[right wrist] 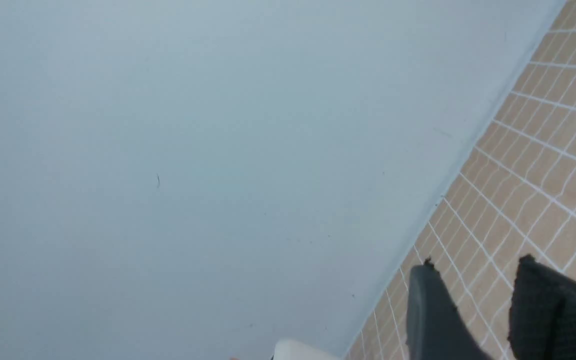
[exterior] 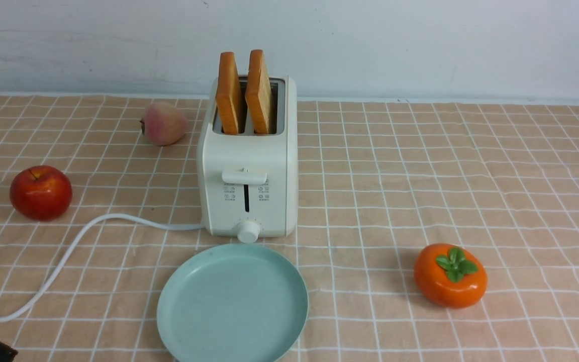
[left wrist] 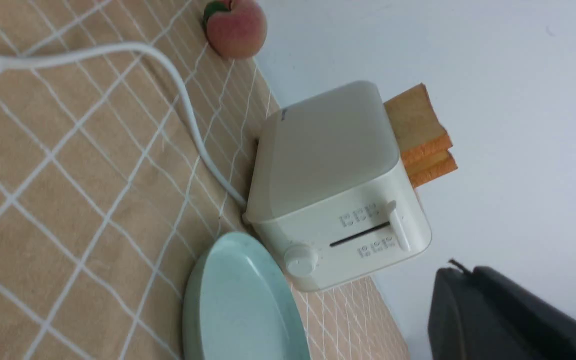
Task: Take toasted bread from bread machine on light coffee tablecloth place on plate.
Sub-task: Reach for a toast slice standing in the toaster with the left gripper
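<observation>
The cream-white bread machine (exterior: 247,166) stands mid-table on the light coffee tablecloth (exterior: 420,176). Two slices of toasted bread (exterior: 229,93) (exterior: 259,90) stand upright in its slots, and also show in the left wrist view (left wrist: 420,137). The mint-green plate (exterior: 232,304) lies empty just in front of the bread machine (left wrist: 333,185) and shows in the left wrist view (left wrist: 233,300). My left gripper (left wrist: 460,270) is shut and empty, near the table's front-left corner, well away from the toaster. My right gripper (right wrist: 475,264) is open and empty over bare cloth on the right.
A red apple (exterior: 41,192) lies at the left and a peach (exterior: 163,123) at the back left. An orange persimmon (exterior: 450,275) lies at the front right. The toaster's white cord (exterior: 68,251) curves across the front left. A pale wall (exterior: 420,45) bounds the back.
</observation>
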